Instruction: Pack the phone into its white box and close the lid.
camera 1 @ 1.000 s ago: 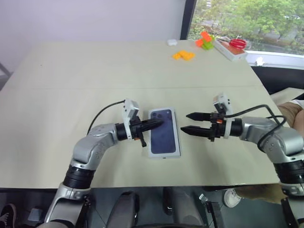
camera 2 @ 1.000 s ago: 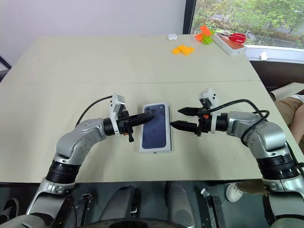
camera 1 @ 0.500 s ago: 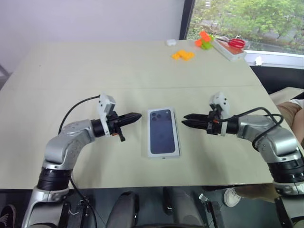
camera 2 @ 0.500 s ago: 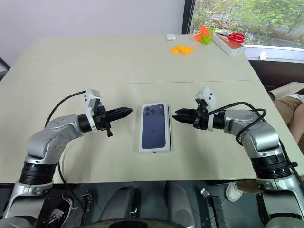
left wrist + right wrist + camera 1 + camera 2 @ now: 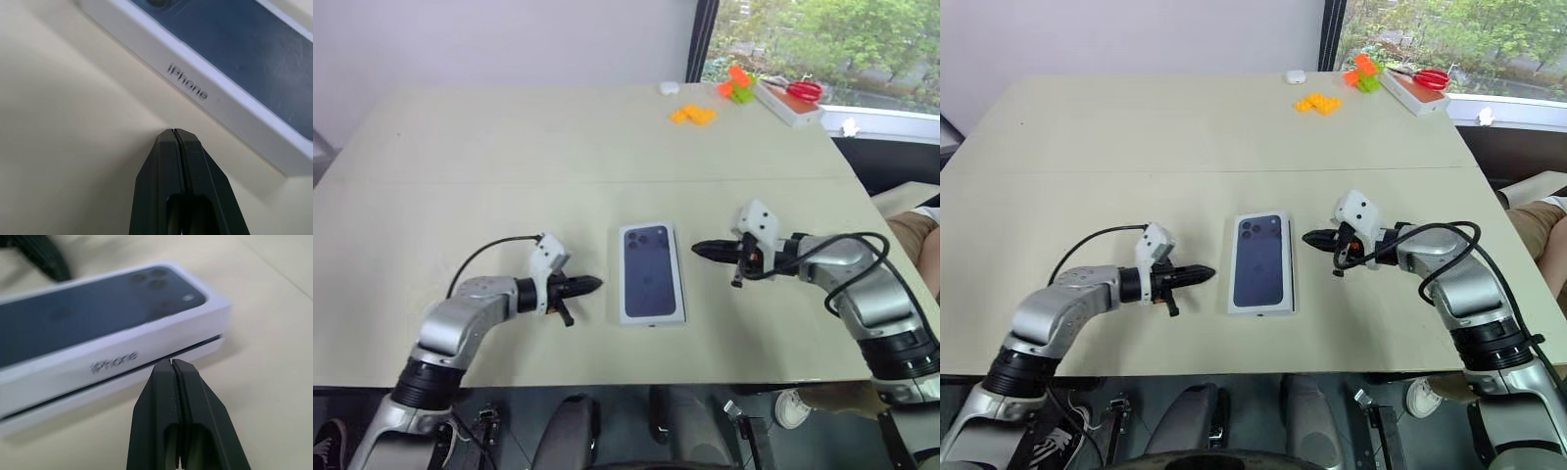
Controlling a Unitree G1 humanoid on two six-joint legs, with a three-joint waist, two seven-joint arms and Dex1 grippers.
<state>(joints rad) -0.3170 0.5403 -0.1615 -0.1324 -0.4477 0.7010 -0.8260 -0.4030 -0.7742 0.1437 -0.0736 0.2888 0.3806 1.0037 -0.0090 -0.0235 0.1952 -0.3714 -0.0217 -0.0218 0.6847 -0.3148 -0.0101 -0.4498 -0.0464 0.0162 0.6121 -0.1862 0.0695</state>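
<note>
The lid point(image 5: 649, 271), white with a dark blue phone picture, lies on the white box point(image 5: 98, 390) at the table's middle. From the right wrist a thin dark gap shows between lid and box along one side. The phone is hidden under the lid. My left gripper point(image 5: 595, 284) is shut and empty, low over the table just left of the box, its tip point(image 5: 174, 131) a little short of the side wall. My right gripper point(image 5: 697, 249) is shut and empty too, pointing at the box's right side near the far end, its tip point(image 5: 170, 361) close to the seam.
At the far right of the table point(image 5: 460, 176) are orange blocks point(image 5: 691, 114), orange and green pieces point(image 5: 736, 86), a white tray with red scissors point(image 5: 790, 96) and a small white object point(image 5: 668, 87). The table's front edge runs just behind both forearms.
My left gripper came off the lid, swung out to the left and sank to the table beside the box. My right gripper shut and rolled, staying right of the box.
</note>
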